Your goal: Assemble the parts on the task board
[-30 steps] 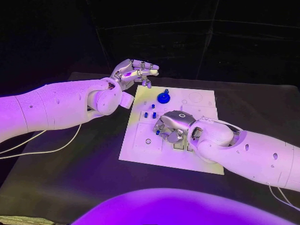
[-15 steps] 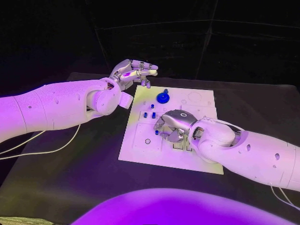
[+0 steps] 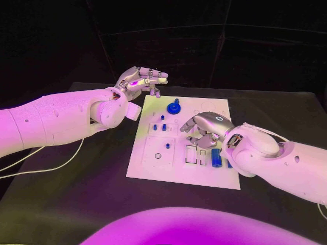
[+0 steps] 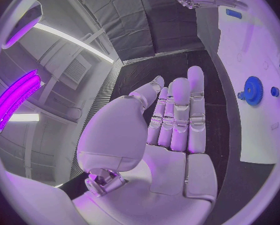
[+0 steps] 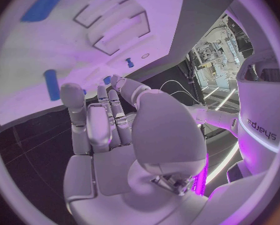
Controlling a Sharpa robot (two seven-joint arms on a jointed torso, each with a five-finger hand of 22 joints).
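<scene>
White task board (image 3: 180,168) carries blue gear (image 3: 173,108); left hand (image 3: 140,80) curled empty, right hand (image 3: 208,131) likewise.

A: Near strip of the task board (image 3: 180,176) bare, open from the front edge. Black table (image 3: 75,204) bare on the left side of the board.

B: Middle?

A: Blocked. Right hand (image 3: 206,131) low over the board's right-centre, forearm trailing off over the right edge. Long blue part (image 3: 216,156) lying just beside it, next to the rectangular slots (image 3: 196,155).

B: Far end?

A: Blue gear (image 3: 173,108) lying flat near the far edge, small blue pegs (image 3: 159,126) clustered just nearer. Left hand (image 3: 141,79) raised off the far-left corner, fingers curled, clear of the board. Gap between gear and right hand narrow.
</scene>
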